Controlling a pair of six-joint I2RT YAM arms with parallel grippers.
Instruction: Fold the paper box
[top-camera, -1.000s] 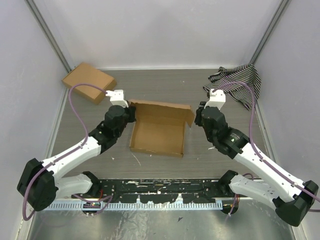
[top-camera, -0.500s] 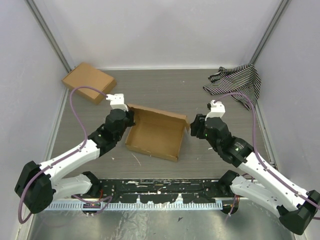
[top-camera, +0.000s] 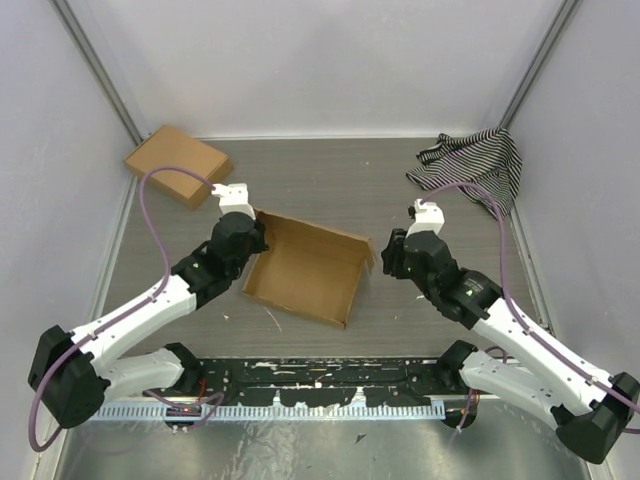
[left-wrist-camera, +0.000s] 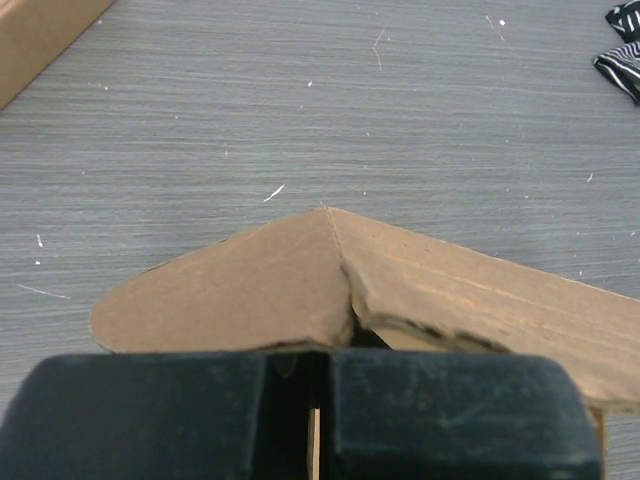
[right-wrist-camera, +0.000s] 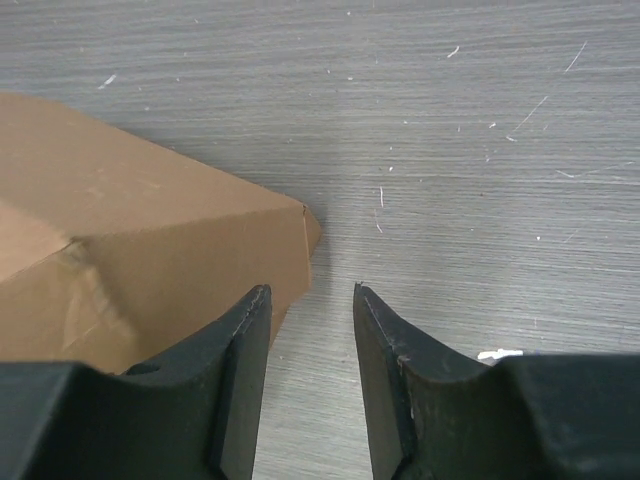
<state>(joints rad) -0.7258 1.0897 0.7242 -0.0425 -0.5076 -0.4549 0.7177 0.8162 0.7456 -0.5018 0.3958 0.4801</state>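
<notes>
Top external view puts the paper box (top-camera: 310, 268) in the middle of the desk (top-camera: 320, 180), between my two arms and turned a little askew. I judge the fold partly done. It already reads as a shallow open tray with walls standing at the far edge and the sides, but nothing is closed over the top, so tucking the flaps and closing it remain.

My left end effector (top-camera: 250, 238) is clamped on the box's far-left corner. In the left wrist view its jaws are pressed together with a sliver of cardboard between them. My right end effector (right-wrist-camera: 310, 300) holds nothing: its fingers stand a narrow gap apart, just beside the box's right corner, with bare desk between them.

By count there are one paper box, one flat brown cardboard slab (top-camera: 178, 165) at the far left, one striped cloth (top-camera: 470, 165) at the far right, and two end effectors.
</notes>
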